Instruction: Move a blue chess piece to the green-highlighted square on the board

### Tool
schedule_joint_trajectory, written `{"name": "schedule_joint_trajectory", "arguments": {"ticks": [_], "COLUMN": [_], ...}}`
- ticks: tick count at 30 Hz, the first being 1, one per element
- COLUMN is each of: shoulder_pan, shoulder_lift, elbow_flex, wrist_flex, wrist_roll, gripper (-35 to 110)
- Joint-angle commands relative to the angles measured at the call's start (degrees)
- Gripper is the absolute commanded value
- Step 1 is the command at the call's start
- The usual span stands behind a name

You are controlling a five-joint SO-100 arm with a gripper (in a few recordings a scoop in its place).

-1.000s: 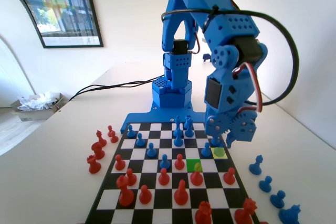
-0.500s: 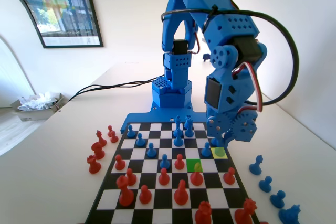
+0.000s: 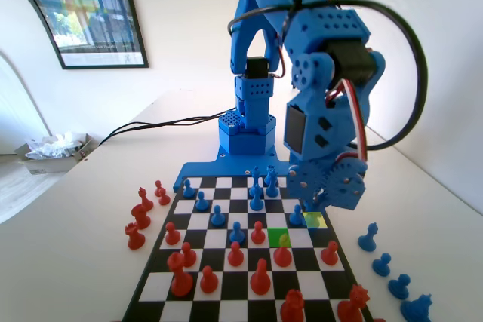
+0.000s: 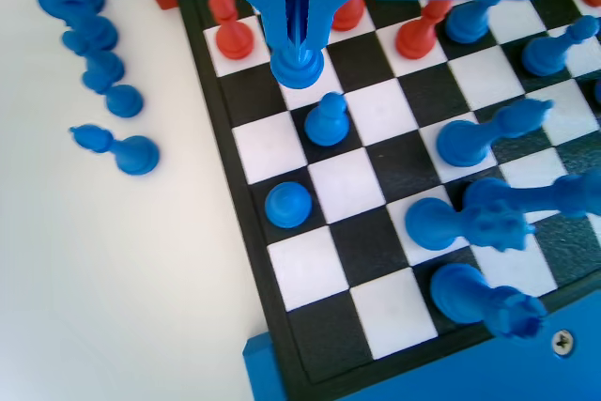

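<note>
The gripper (image 4: pixel 297 39) is pinching the blue chess piece (image 4: pixel 298 63) between its two jaws, and the pawn is hanging just above the board (image 4: pixel 282 293). In the fixed view the green-highlighted square (image 3: pixel 278 237) is lying near, left of the gripper (image 3: pixel 313 210).

The small blue plastic pawn with a round head and flared base (image 4: pixel 298 65) hangs upright between two closed blue jaws, above a white square near the edge of the flat black-and-white chequered chessboard (image 4: pixel 362 241). In the fixed view the bright green board square (image 3: pixel 278 237) lies near the board's right side, a red pawn standing at its front right corner.
</note>
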Motion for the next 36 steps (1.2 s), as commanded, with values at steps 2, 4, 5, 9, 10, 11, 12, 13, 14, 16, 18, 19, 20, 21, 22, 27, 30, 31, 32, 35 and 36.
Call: {"name": "schedule_joint_trajectory", "arguments": {"ticks": [2, 4, 5, 9, 10, 11, 12, 13, 14, 16, 18, 19, 20, 21, 22, 27, 30, 31, 32, 35, 36], "shoulder_pan": [2.02, 3.08, 3.78, 5.98, 6.33, 6.68, 6.94, 7.12, 7.12, 7.21, 6.86, 6.68, 6.59, 6.42, 6.33, 6.15, 6.33, 6.42, 6.5, 6.77, 6.94], "shoulder_lift": [7.12, 7.73, 7.91, 8.17, 8.26, 8.26, 8.26, 8.26, 8.17, 8.09, 8.0, 8.0, 8.0, 8.0, 8.0, 7.56, 6.86, 6.68, 6.33, 5.36, 5.1], "elbow_flex": [-1.67, 0.0, 0.88, 2.55, 2.81, 3.25, 3.69, 4.13, 4.57, 5.62, 6.59, 6.94, 7.29, 7.47, 7.56, 7.38, 6.86, 6.59, 6.33, 5.36, 5.1], "wrist_flex": [0.0, -0.79, -1.32, -1.85, -1.85, -1.93, -2.2, -2.29, -2.46, -3.25, -3.96, -4.22, -4.66, -5.01, -5.19, -5.8, -5.8, -5.8, -5.8, -5.8, -5.71], "wrist_roll": [-1.85, -2.64, -3.16, -5.01, -5.54, -5.98, -6.5, -7.21, -8.0, -9.67, -11.07, -11.51, -11.6, -11.6, -11.78, -11.78, -11.69, -11.69, -11.78, -11.87, -11.87], "gripper": [1, 1, 1, 1, 1, 1, 1, 1, 1, 1, 1, 1, 1, 1, 1, 1, 1, 1, 1, 1, 1]}}
